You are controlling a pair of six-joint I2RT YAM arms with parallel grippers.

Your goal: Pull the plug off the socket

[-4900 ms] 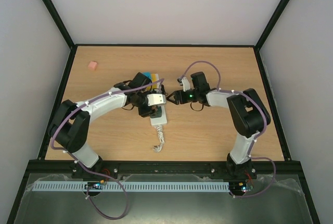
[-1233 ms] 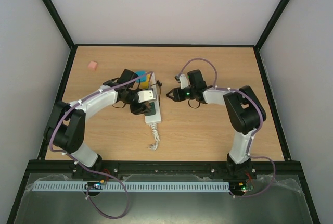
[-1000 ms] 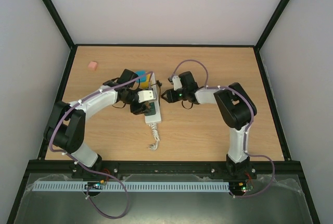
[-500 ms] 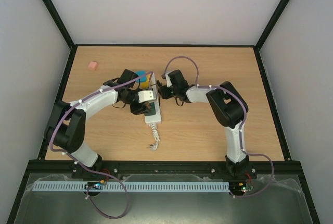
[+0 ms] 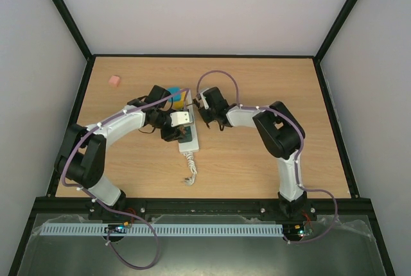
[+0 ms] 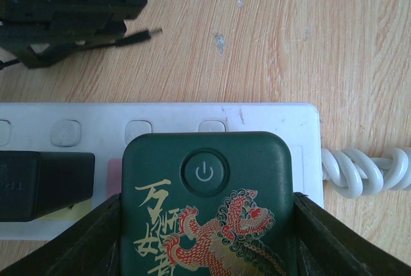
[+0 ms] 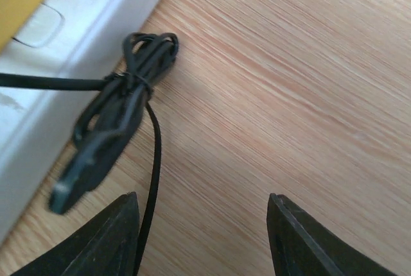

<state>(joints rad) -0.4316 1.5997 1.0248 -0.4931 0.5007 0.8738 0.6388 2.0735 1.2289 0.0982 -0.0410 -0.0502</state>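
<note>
Right end effector [image 7: 202, 210] has swung left across the desk [image 5: 257, 160] and now hangs by the far end of the socket [image 6: 270, 122], fingers spread above a bundled black cable [image 7: 119, 119] at its edge. The socket lies just left of the desk's centre, its cord toward the near edge. Left end effector [image 6: 207, 237] pinches the green plug [image 6: 205, 192] seated in it.

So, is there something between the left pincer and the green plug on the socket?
Nothing visible. The left pincer sits with one finger along each side of the green plug, which is seated in the socket. The black plug stands beside it on the strip, outside the fingers.
</note>
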